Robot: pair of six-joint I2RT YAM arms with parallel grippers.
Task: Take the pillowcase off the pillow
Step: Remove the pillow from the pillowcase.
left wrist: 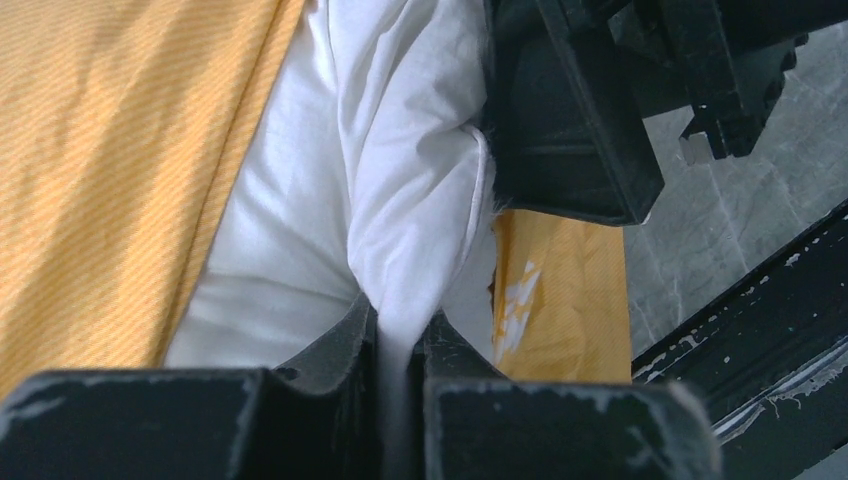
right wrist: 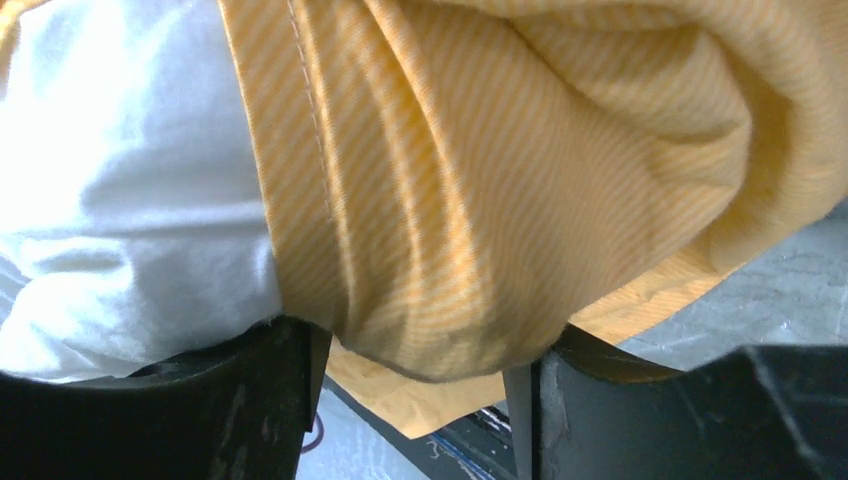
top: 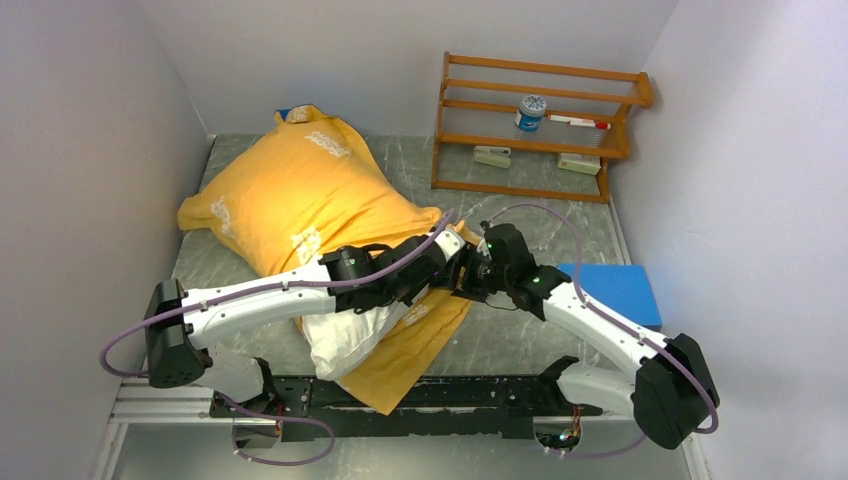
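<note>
The pillowcase (top: 300,190) shows its yellow-orange face with white lettering and lies diagonally across the table. The white pillow (top: 345,335) sticks out of its near end. Both grippers meet at the right side of that opening. My left gripper (top: 452,268) (left wrist: 397,335) is shut on a pinched fold of the pillow (left wrist: 400,180), beside the pillowcase (left wrist: 110,150). My right gripper (top: 472,280) (right wrist: 420,362) has its jaws wide apart, and a bunched fold of the pillowcase (right wrist: 500,180) bulges between them next to the pillow (right wrist: 120,200).
A wooden shelf (top: 535,125) at the back right holds a jar (top: 531,110), a pen and small white items. A flat blue pad (top: 615,290) lies by the right arm. Walls close in on both sides. The black base rail (top: 400,395) runs along the near edge.
</note>
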